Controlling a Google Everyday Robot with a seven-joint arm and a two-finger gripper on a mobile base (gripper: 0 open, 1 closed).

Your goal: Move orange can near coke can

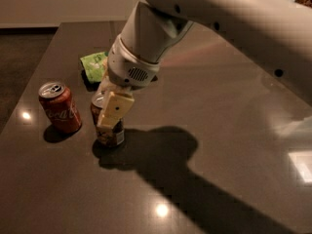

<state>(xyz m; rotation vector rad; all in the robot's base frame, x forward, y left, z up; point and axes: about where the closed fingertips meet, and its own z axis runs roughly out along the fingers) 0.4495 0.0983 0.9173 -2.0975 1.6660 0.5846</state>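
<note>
The coke can [59,107] stands upright at the left of the dark table, red with white script and a silver top. The orange can [108,130] stands upright just right of it, a small gap between them, its base on or just above the table. My gripper [111,112] comes down from the upper right and is shut on the orange can, one cream finger [114,109] across its front. The can's upper part is partly hidden by the finger.
A green snack bag [93,66] lies behind the cans, partly hidden by my arm [204,13]. The dark table [219,130] stretches to the right; its left edge runs close to the coke can. The arm's shadow falls right of the cans.
</note>
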